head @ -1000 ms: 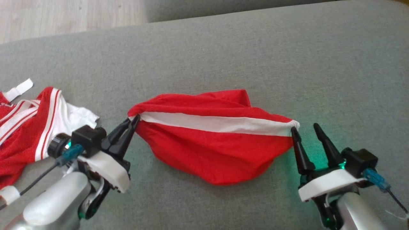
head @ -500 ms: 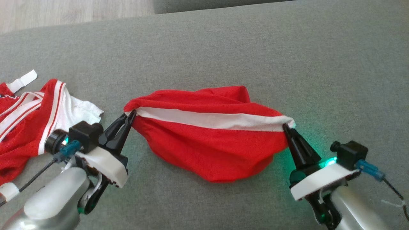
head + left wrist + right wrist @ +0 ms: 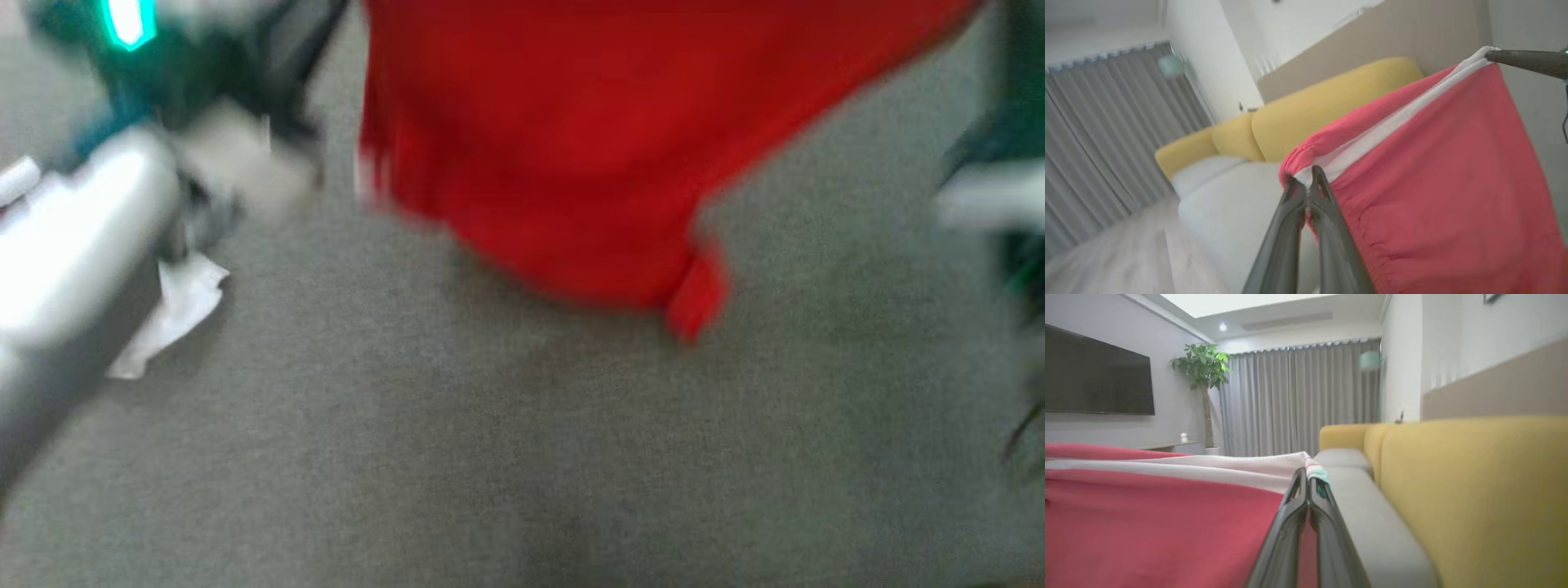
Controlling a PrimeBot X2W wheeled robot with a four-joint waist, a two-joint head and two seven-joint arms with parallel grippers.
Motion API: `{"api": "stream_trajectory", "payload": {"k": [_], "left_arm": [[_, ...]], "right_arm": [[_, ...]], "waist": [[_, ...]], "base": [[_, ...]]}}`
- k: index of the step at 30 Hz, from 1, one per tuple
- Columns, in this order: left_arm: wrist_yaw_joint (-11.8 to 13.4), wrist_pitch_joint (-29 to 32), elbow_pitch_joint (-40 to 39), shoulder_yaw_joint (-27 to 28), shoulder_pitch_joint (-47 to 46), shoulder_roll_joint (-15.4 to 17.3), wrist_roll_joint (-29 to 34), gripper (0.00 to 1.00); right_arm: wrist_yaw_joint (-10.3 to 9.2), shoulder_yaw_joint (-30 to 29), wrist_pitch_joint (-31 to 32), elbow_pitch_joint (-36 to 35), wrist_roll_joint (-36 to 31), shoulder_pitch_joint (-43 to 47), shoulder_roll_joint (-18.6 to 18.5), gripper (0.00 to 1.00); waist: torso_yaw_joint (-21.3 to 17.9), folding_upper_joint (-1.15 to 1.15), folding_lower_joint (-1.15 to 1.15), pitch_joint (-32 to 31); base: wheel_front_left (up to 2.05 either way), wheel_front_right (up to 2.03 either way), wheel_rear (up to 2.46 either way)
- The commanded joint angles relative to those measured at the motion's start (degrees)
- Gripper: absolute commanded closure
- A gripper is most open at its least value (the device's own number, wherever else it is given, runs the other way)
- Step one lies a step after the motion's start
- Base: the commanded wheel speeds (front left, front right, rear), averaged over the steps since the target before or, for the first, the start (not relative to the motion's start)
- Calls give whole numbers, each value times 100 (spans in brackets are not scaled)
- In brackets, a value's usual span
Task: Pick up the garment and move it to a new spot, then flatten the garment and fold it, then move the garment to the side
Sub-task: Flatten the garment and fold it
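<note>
Pinching gathered corners, left tool (image 3: pixel 1304 177) and right tool (image 3: pixel 1306 475) hold the red, white-banded garment (image 3: pixel 1445 171) stretched between them.

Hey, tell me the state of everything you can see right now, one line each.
Red fabric garment with a white band: hanging, stretched between both grippers.
Left gripper: jaws shut on one garment corner.
Right gripper: jaws shut on the opposite corner.
Grey pleated curtains: drawn closed.
Black wall-mounted television: screen dark.

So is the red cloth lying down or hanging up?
Hanging up. The left end effector and right end effector each pinch a white-banded corner of the red cloth; the rest drapes below.
</note>
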Motion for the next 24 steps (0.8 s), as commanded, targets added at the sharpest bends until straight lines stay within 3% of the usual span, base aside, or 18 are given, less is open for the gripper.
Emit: {"api": "stream_trajectory", "payload": {"k": [1,6,10,18,24], "left_arm": [[-31,13,-94,368,-680,88,163,100],[-20,-357,515,633,-2193,-491,599,100],[-143,-640,1010,743,-2522,-840,649,100],[-341,-696,812,306,-524,-825,762,100],[-182,-697,472,86,1529,-908,1078,100]], "right_arm": [[-4,-129,-22,-100,-152,-514,-277,100],[-4,-762,-22,37,-706,-2061,-707,100],[-4,-785,-22,-73,-1044,-2569,-839,100],[-4,-152,50,-91,-899,-995,-663,100],[-4,-312,6,-151,-717,703,-416,100]], "waist": [[-120,0,-1,268],[-295,0,-1,683],[-453,0,-1,774],[-492,0,-1,707],[-409,0,-1,489]], "base": [[0,0,0],[0,0,0],[0,0,0],[0,0,0],[0,0,0]]}}
